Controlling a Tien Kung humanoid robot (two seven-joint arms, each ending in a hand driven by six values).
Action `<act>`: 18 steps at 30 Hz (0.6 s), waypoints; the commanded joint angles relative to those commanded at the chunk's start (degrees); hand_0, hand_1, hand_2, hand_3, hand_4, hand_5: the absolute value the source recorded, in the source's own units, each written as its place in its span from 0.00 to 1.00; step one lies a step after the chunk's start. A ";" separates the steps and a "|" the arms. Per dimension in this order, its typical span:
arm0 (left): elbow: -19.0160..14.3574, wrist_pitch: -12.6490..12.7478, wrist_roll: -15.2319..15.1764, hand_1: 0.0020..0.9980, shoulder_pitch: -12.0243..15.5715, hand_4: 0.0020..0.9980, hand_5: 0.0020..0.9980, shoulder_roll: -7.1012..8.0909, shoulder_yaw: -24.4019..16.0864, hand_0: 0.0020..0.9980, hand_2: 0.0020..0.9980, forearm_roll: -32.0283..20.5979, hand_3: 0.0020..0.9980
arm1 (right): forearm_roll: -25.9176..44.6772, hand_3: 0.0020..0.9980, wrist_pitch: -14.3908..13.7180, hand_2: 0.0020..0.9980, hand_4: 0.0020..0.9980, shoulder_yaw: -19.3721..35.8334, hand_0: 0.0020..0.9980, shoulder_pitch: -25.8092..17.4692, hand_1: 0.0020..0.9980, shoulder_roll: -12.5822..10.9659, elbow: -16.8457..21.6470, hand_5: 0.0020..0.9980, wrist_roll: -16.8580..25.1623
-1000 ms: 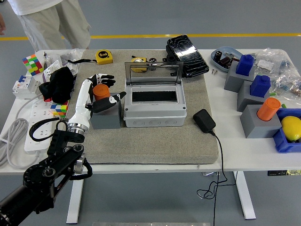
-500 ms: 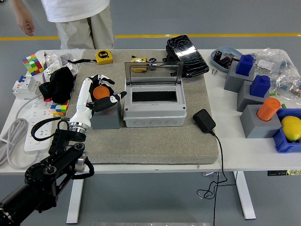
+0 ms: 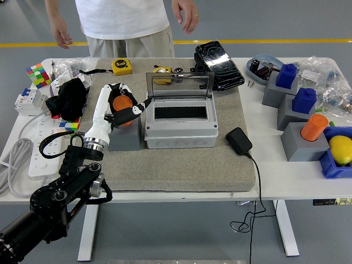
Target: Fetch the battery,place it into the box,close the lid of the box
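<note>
The orange cylindrical battery (image 3: 121, 104) sits at the top of a grey holder block (image 3: 126, 139) on the left of the felt mat (image 3: 181, 170). My left hand (image 3: 124, 105) is shut on the battery, its black forearm rising from the lower left. Just right of it stands the grey box (image 3: 181, 133), with its dark inside showing. The box's clear lid (image 3: 179, 83) stands upright at the back. I cannot tell whether the battery's base is still in the holder. My right hand is out of view.
A person stands at the far side with a hand (image 3: 61, 38) and the other hand (image 3: 188, 15) hanging free. A black adapter (image 3: 238, 141) and its cable lie right of the box. A tape measure (image 3: 122, 66), black tray (image 3: 219, 64), power strip (image 3: 41, 147) and grey blocks (image 3: 305, 144) surround the mat.
My left hand has closed round the battery and shifted slightly right and up, toward the box. The person has walked from the far left to behind the table's middle.
</note>
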 joint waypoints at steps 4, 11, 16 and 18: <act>-5.19 -0.17 7.86 0.11 -1.06 0.90 0.00 1.02 -0.15 0.14 0.14 8.63 0.20 | 0.16 0.62 0.00 0.68 1.00 -0.04 0.50 -0.16 0.63 -0.10 -0.13 0.56 -0.05; -11.82 -0.74 21.70 0.10 -3.77 0.92 0.00 1.78 1.26 0.13 0.13 23.14 0.20 | 0.01 0.62 -0.04 0.68 1.00 0.23 0.50 -0.29 0.63 -0.07 -0.08 0.56 0.02; -12.64 -0.75 30.12 0.11 -9.47 0.94 0.00 2.56 7.64 0.14 0.14 25.79 0.21 | 0.02 0.62 -0.06 0.68 1.00 0.05 0.50 -0.28 0.63 -0.16 -0.07 0.56 0.00; -11.78 -1.16 32.43 0.11 -11.59 0.94 0.00 2.26 10.05 0.14 0.14 26.69 0.21 | 0.07 0.62 -0.08 0.68 1.00 -0.12 0.50 -0.17 0.63 -0.26 -0.08 0.56 -0.01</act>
